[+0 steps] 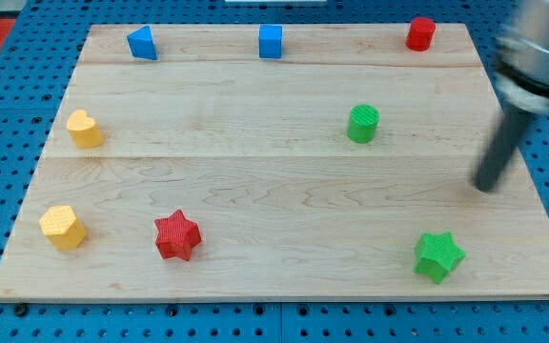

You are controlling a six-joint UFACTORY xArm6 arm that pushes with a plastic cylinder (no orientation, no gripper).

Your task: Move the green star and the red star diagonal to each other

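Observation:
The green star (438,255) lies near the board's bottom right. The red star (177,235) lies at the bottom left, far from it and at about the same height in the view. My tip (485,188) rests on the board at the right edge, above and to the right of the green star, a short gap away from it. It touches no block. The rod above it is blurred.
A green cylinder (362,124) stands right of centre. A red cylinder (420,33) is at the top right. Two blue blocks (142,43) (271,41) sit along the top edge. Two yellow blocks (84,129) (62,227) sit at the left edge.

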